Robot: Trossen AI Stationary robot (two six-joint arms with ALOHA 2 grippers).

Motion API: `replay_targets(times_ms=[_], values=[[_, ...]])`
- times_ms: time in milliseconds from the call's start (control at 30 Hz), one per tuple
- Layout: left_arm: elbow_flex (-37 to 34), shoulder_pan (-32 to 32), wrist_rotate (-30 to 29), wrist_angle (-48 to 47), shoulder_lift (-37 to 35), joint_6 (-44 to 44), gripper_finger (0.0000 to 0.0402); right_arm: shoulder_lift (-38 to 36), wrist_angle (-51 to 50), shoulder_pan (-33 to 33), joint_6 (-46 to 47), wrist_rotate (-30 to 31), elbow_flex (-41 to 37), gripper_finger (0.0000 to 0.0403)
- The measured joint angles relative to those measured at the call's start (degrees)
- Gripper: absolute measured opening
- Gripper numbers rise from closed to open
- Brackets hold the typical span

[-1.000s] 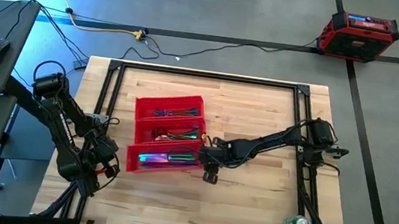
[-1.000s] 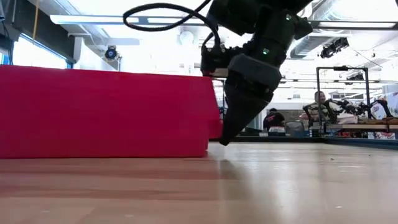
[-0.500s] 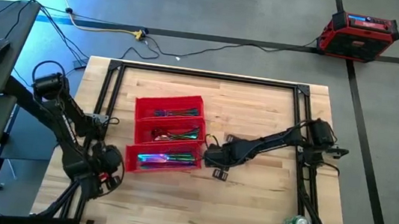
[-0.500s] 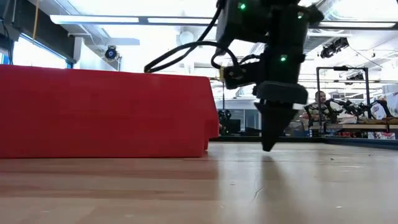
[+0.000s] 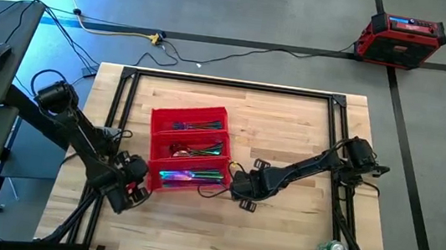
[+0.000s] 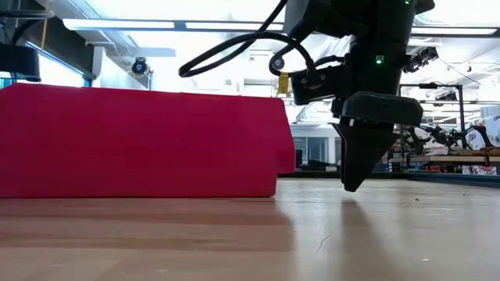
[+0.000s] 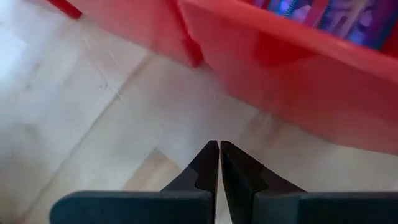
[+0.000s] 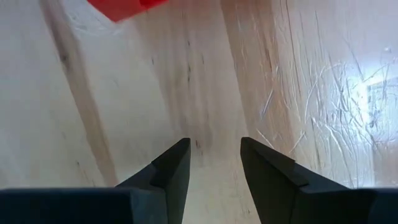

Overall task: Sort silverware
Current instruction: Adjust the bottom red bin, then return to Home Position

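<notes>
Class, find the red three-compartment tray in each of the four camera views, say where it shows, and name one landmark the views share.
High view: the red tray sits left of centre on the table.
Low view: its side wall fills the left half.
Left wrist view: its wall crosses the upper right.
Right wrist view: only a corner shows at the top edge.
Shared landmark: the light wooden tabletop.

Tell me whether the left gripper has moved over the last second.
Yes. In the high view the left gripper has swung in from near the table's left frame rail toward the red tray, and now sits shut just short of its near left corner.
</notes>
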Motion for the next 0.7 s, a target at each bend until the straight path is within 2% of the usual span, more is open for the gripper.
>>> replay_targets(times_ms=[300, 533, 700], values=[[-0.04, 3.7, 0.33, 0.17, 0.0, 3.52, 0.0, -0.02, 1.02, 0.0, -0.09, 0.77, 0.02, 0.0133], [2.08, 1.03, 11.73, -1.4, -0.09, 1.94, 0.0, -4.39, -4.34, 2.35, 3.2, 3.65, 0.02, 0.0133], [9.62, -3.0, 14.82, -5.88, -1.47, 1.98, 0.0, -13.17, -11.4, 6.86, 7.83, 8.32, 0.02, 0.0133]])
